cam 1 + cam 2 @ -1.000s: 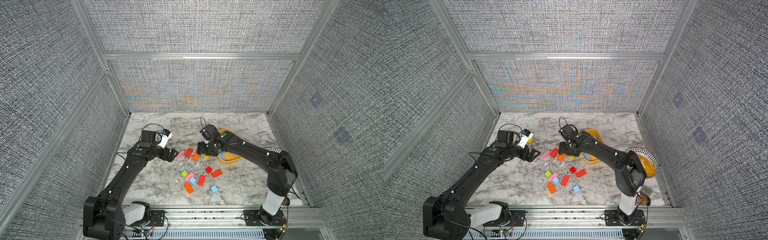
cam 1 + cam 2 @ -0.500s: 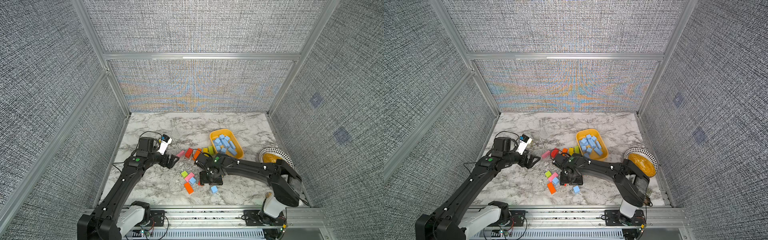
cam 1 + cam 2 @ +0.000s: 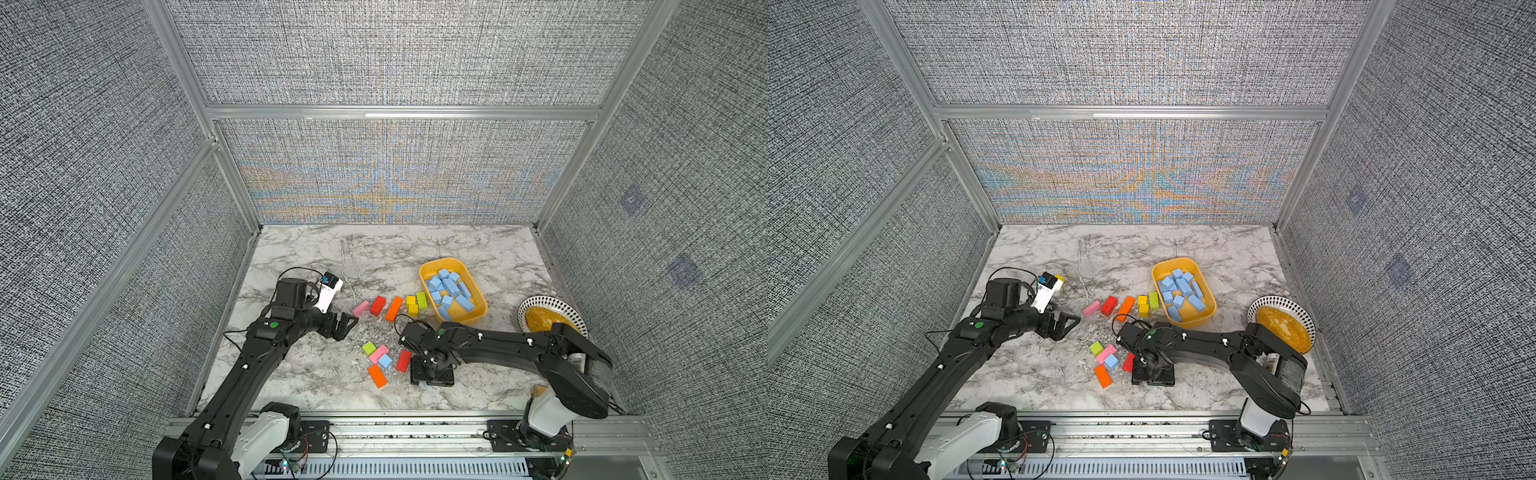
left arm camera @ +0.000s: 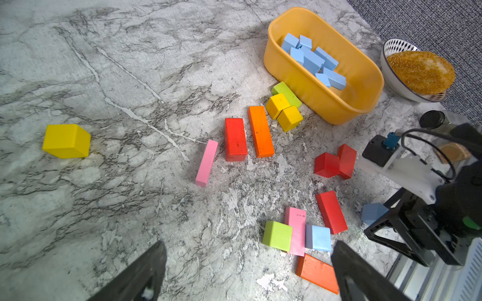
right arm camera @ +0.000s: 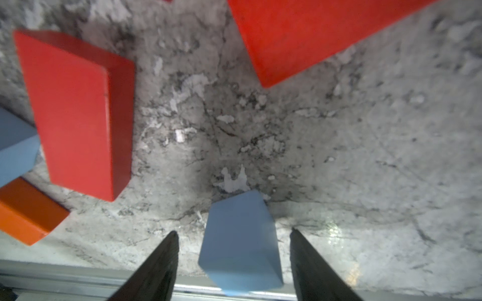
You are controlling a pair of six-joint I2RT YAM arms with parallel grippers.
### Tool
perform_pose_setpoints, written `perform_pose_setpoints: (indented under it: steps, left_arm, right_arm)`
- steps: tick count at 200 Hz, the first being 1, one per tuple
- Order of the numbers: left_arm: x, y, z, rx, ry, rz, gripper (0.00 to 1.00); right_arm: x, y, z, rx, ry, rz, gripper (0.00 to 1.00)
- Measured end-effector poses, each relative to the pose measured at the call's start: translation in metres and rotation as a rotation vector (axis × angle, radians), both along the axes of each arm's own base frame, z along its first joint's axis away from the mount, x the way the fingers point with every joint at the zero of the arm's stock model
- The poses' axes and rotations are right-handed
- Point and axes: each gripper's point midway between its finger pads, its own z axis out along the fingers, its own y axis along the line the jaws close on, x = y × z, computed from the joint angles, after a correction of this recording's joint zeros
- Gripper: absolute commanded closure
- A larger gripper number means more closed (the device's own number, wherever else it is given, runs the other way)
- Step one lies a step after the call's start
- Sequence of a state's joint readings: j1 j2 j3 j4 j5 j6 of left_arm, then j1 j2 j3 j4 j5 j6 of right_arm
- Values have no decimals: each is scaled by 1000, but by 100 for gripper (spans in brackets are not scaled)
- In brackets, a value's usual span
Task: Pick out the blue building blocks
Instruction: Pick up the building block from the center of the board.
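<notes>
Matte light-blue block (image 5: pixel 241 245) lies on the grey-veined marble table (image 3: pixel 332 257) near its front edge, between the right gripper (image 5: pixel 233 232) fingers. Jaws are apart with a gap on each side, not clamped. Second blue cube (image 4: pixel 318 237) touches a pink oblong block (image 4: pixel 296 229) in the loose cluster, beside a red brick (image 5: pixel 75 112). Other blue blocks (image 3: pixel 449 286) are piled in the yellow plastic tub (image 4: pixel 326 104). Left gripper (image 4: pixel 247 243) is above the table, jaws spread wide.
</notes>
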State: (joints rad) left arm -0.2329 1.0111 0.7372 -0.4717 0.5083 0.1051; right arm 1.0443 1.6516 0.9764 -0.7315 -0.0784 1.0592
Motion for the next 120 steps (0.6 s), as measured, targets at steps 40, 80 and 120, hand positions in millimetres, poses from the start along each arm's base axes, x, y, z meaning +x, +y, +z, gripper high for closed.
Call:
perform_pose_setpoints:
  steps: [40,80,120]
  left_arm:
    - [0,-1,-1,-3,8,-4,0]
    - [-1,-2,-3,-6,12,-7,0]
    - [-2,-2,-5,-10,20,-12,0]
  right_arm:
    - [6,5,1,9,-18,-2,57]
    - [9,8,4,9,-26,0,71]
    - [21,18,25,30,-58,-10,75]
